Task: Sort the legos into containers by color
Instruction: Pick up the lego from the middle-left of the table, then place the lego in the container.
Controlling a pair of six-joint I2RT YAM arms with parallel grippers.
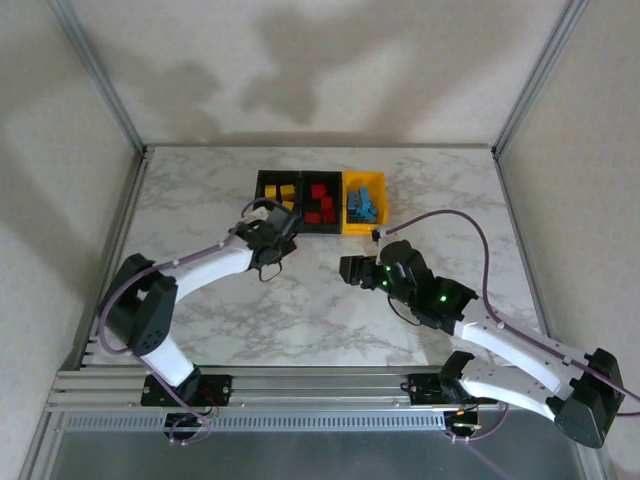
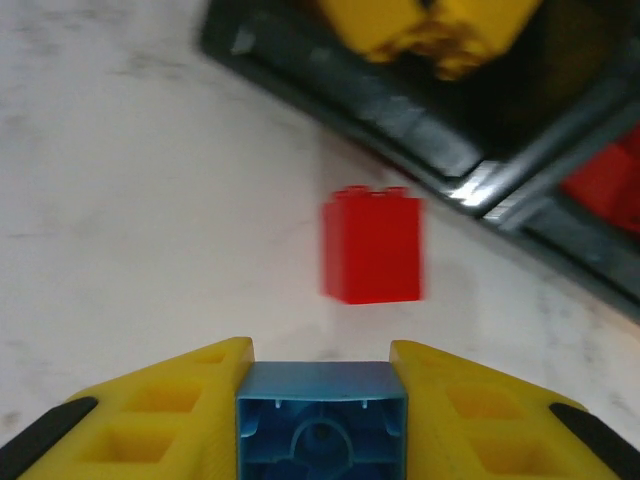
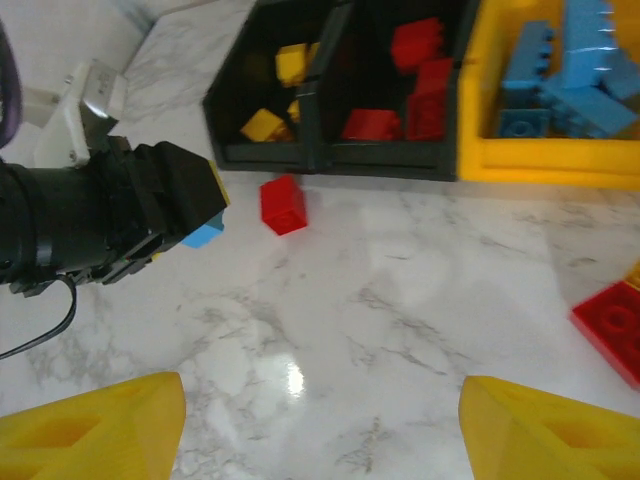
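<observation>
The left end effector [image 2: 320, 368] is closed on a blue brick [image 2: 322, 425], which is held on the near side of the left black bin [image 3: 262, 155]. A loose red brick [image 2: 372, 245] stands on the desk [image 2: 120, 200] just ahead, close to that bin's near wall.

If the blue brick is carried low toward the yellow bin [image 3: 550, 160] at the right end of the row, the red brick may be struck and pushed away, or a bin wall clipped. A release into the wrong compartment is also possible, since the nearest bin holds yellow bricks [image 3: 265, 125] and the middle black bin [image 3: 385, 158] holds red ones.

The right end effector [image 3: 320, 392] is open and empty over bare desk. Another red brick [image 3: 612, 325] lies to its right.

The bricks are hard, glossy, studded plastic, and the blue one's hollow underside is exposed. The desk is smooth, marble-patterned and reflective, so nudged bricks are expected to slide.
</observation>
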